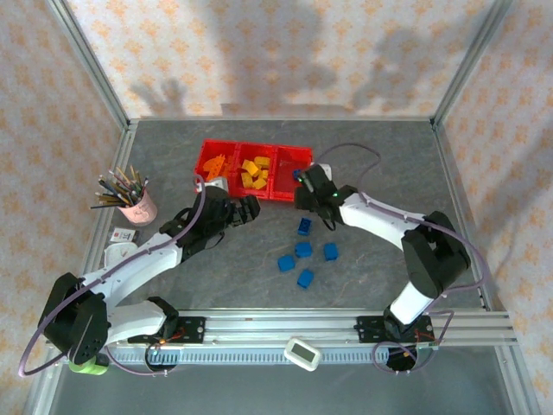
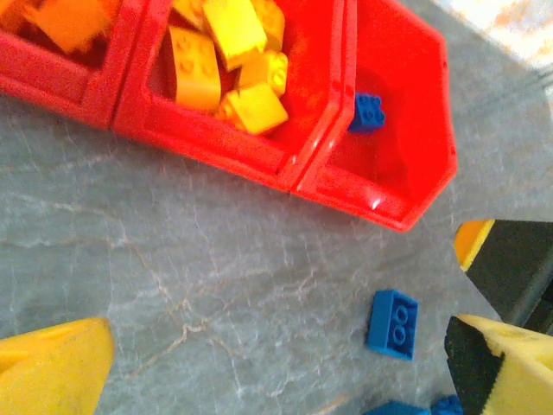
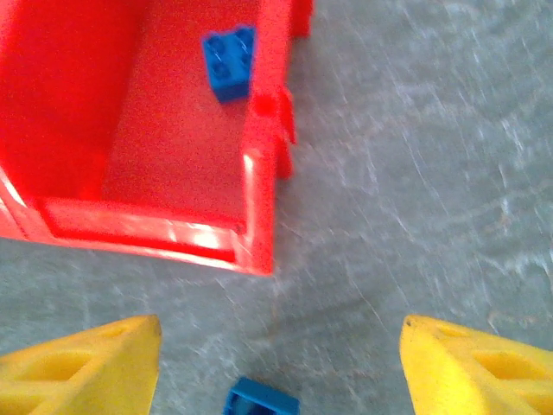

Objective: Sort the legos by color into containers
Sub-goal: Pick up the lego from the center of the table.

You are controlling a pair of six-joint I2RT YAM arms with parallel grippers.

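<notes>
walls (image 1: 259, 52): floral paper, shadowed | table (image 1: 371, 285): grey stone-look | frame (image 1: 100, 76): aluminium

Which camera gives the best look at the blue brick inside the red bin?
The left wrist camera: the blue brick lies sharp in the end compartment of the red bin, studs visible. The right wrist view shows it bigger but blurred. From above, the right claw crowds that compartment.

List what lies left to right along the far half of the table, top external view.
Pink cup of pencils → left red plastic bin with orange plastic bricks → middle red plastic bin with yellow plastic bricks → right red plastic bin with one blue plastic brick.
</notes>
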